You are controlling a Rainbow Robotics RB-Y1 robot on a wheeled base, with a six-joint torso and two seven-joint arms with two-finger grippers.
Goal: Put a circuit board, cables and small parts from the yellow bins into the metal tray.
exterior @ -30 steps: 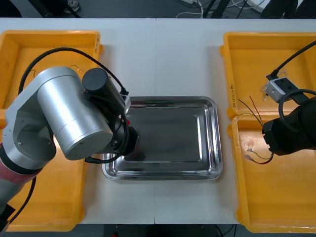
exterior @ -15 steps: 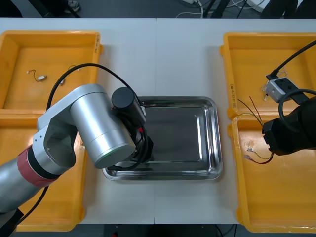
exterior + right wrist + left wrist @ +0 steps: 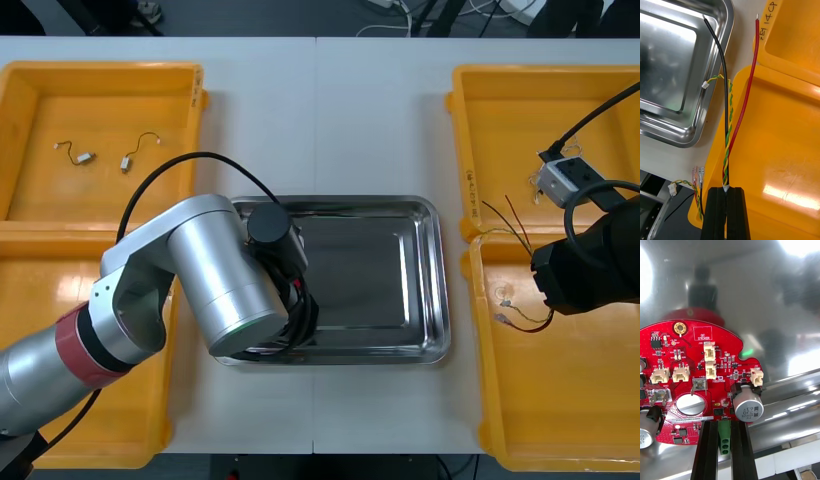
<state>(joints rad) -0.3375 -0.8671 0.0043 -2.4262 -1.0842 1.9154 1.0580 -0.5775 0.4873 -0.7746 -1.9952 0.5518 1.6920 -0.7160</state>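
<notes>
over tray point(image 3: 428, 300), board point(image 3: 688, 363) in left claw point(image 3: 724, 424)

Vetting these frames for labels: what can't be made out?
Front view: the left arm covers the left gripper and its circuit board over the metal tray.
Front view: the right gripper, shut on cables, is under its black wrist.
Front view: the small metal parts' kind, too small.

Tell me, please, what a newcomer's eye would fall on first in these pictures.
The round red circuit board, gripped at its green connector by the left gripper over the metal tray, at its left. Next, the right gripper, shut on a bundle of cables trailing out above a yellow bin on the right.
</notes>
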